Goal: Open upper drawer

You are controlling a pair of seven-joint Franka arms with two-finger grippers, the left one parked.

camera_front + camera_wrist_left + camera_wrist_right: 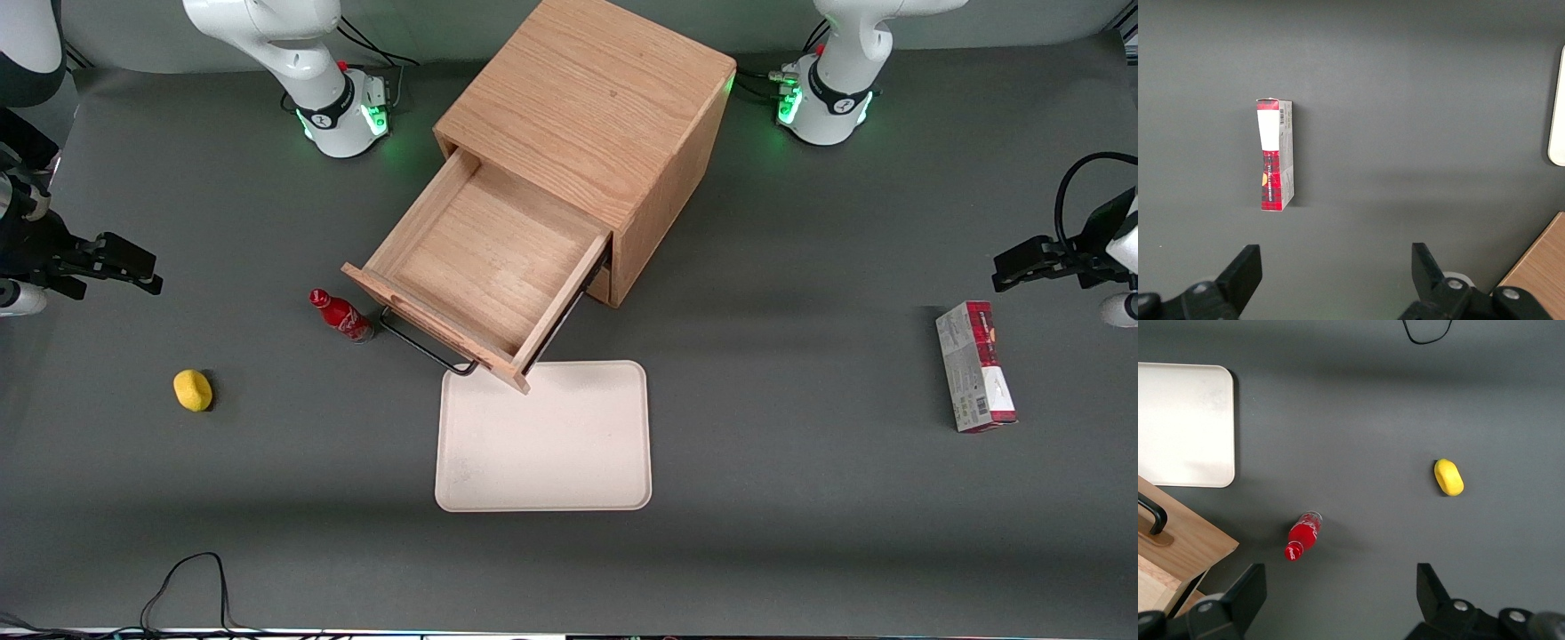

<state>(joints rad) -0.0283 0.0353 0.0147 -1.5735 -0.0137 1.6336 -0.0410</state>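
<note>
Judging from the present layout, the task appears essentially complete. The upper drawer (484, 267) stands pulled well out of the oak cabinet (591, 116), its bare wooden floor exposed and empty, its front panel overhanging the near corner of the white tray (544, 444). The black bar handle (425, 342) on the front panel is free; nothing grips it.

The tool (133, 267) is parked at the working arm's end of the counter (800, 498), well apart from the drawer and clear of every object. In the right wrist view its fingers (1248, 597) are spread wide with only bare counter between them. It holds nothing.

Other items on the counter:
- A red bottle (340, 316) lies on its side just beside the drawer front, toward the working arm's end.
- A yellow object (193, 390), probably a lemon or a sponge, lies nearer the front camera than the tool.
- A red and grey carton (974, 366) lies toward the parked arm's end.

Remaining work: none is evident. The lower drawer is hidden under the open one, so its state cannot be confirmed. Any further pull would be optional, as the drawer seems near full extension.
</note>
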